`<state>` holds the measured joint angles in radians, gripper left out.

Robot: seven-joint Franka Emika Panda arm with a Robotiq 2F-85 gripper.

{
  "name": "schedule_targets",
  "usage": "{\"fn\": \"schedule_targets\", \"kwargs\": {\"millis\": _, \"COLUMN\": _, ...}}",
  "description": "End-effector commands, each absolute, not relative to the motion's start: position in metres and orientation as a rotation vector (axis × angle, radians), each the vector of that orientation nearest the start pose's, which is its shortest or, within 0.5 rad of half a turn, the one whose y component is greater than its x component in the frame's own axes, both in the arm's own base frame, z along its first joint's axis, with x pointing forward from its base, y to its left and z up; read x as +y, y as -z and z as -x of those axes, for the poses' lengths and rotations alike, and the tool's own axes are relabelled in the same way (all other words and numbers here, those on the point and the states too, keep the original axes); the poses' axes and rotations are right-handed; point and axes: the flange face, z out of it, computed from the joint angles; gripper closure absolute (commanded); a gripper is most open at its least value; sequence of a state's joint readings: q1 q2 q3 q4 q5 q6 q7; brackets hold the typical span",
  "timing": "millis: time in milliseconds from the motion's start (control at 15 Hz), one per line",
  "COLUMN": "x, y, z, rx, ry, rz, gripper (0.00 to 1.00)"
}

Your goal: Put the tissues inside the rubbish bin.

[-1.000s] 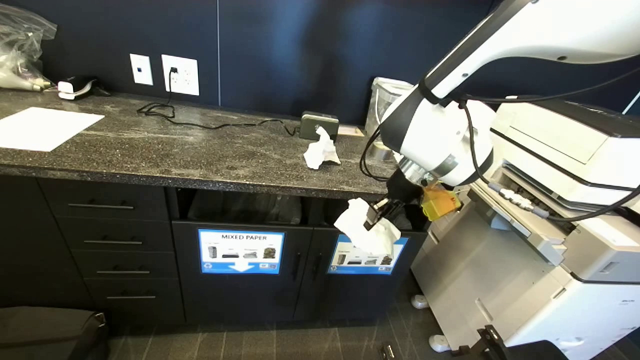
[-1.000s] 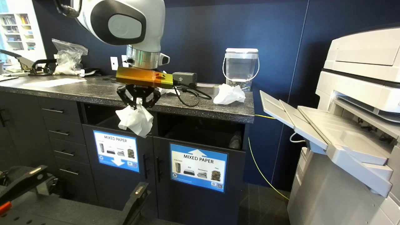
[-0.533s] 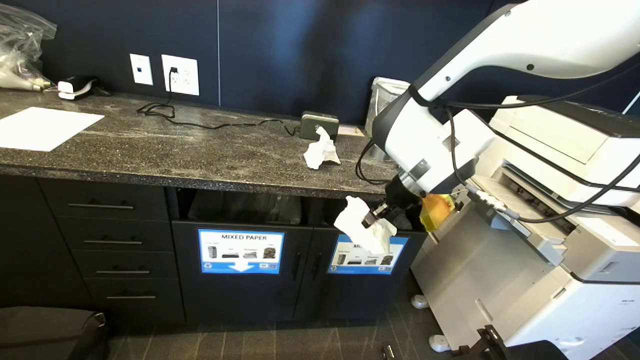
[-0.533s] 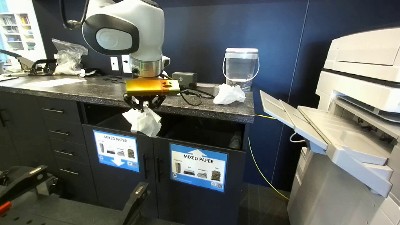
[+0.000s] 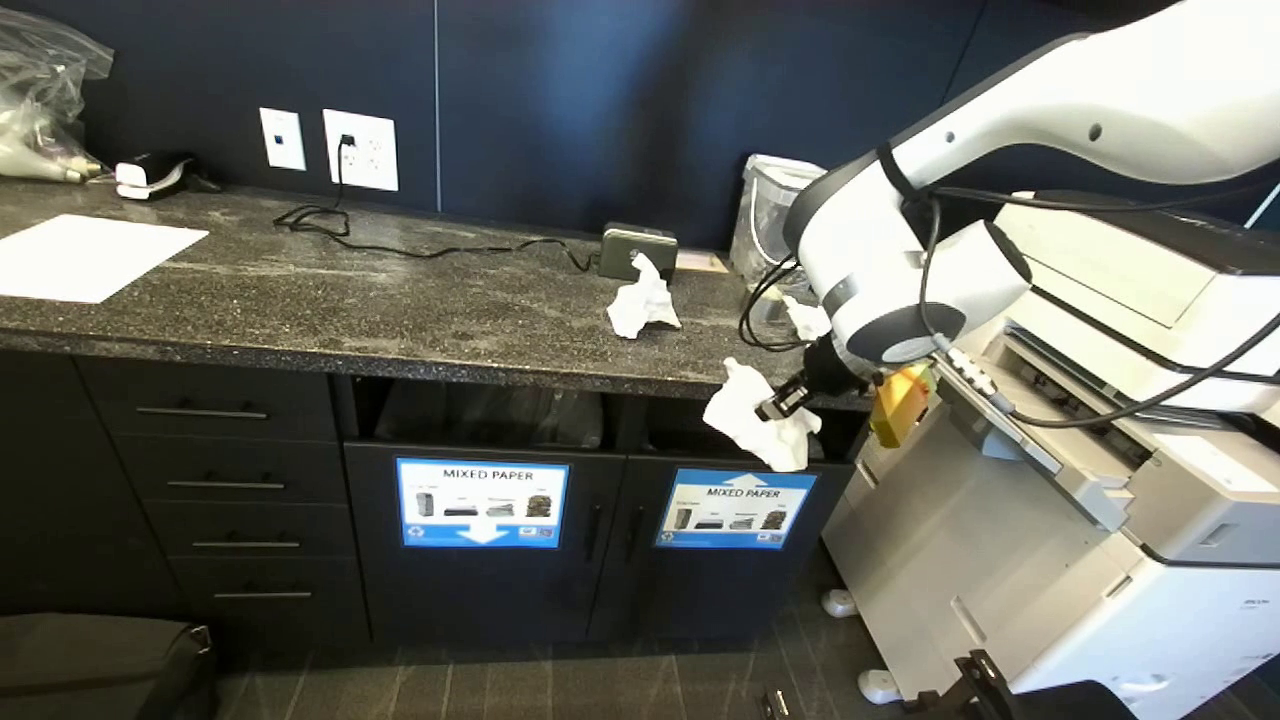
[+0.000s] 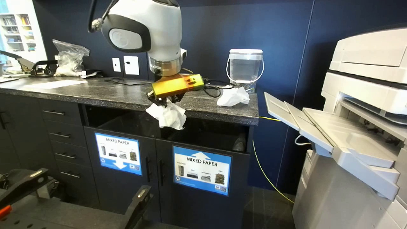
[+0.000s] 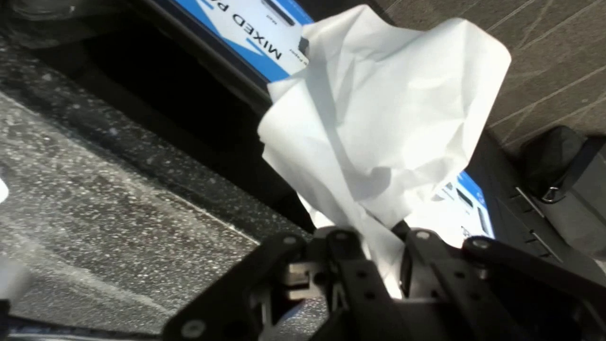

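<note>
Tissue (image 7: 388,104) hung from the tool (image 7: 382,244), its upper end pinched tight — just off the front edge of the surface (image 5: 450,310), in front of the opening of the rubbish bin (image 6: 203,210). Second tissue (image 5: 640,305) lay on the surface near a small dark box (image 5: 622,252); third tissue (image 6: 232,96) in front of a lidded bucket (image 6: 246,67).

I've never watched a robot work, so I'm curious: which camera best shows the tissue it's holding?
The wrist view: the held tissue fills much of the picture, pinched in the hand, its creases clear. Both exterior views show it smaller, hanging from the hand near the counter edge.
</note>
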<state>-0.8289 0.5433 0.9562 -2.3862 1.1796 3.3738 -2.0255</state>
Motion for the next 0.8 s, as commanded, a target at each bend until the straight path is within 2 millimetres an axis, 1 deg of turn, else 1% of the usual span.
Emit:
{"fn": "schedule_targets", "kwargs": {"millis": 0, "x": -0.050, "y": -0.188, "z": -0.495, "rx": -1.058, "ry": 0.981, "rz": 2.806, "gripper": 0.87}}
{"fn": "schedule_targets", "kwargs": {"millis": 67, "x": -0.053, "y": -0.182, "z": -0.491, "rx": -1.059, "ry": 1.016, "rz": 2.802, "gripper": 0.86}}
{"fn": "schedule_targets", "kwargs": {"millis": 133, "x": -0.055, "y": -0.170, "z": -0.483, "rx": -1.080, "ry": 1.036, "rz": 2.791, "gripper": 0.86}}
{"fn": "schedule_targets", "kwargs": {"millis": 267, "x": -0.055, "y": -0.134, "z": -0.462, "rx": -1.131, "ry": 1.039, "rz": 2.761, "gripper": 0.87}}
{"fn": "schedule_targets", "kwargs": {"millis": 400, "x": -0.050, "y": -0.094, "z": -0.441, "rx": -1.156, "ry": 1.026, "rz": 2.745, "gripper": 0.86}}
{"fn": "schedule_targets", "kwargs": {"millis": 533, "x": -0.043, "y": -0.054, "z": -0.425, "rx": -1.103, "ry": 1.042, "rz": 2.753, "gripper": 0.86}}
{"fn": "schedule_targets", "kwargs": {"millis": 600, "x": -0.040, "y": -0.035, "z": -0.421, "rx": -1.041, "ry": 1.067, "rz": 2.765, "gripper": 0.86}}
{"fn": "schedule_targets", "kwargs": {"millis": 667, "x": -0.038, "y": -0.016, "z": -0.422, "rx": -0.939, "ry": 1.098, "rz": 2.774, "gripper": 0.86}}
{"fn": "schedule_targets", "kwargs": {"millis": 733, "x": -0.034, "y": 0.003, "z": -0.422, "rx": -0.880, "ry": 1.103, "rz": 2.774, "gripper": 0.87}}
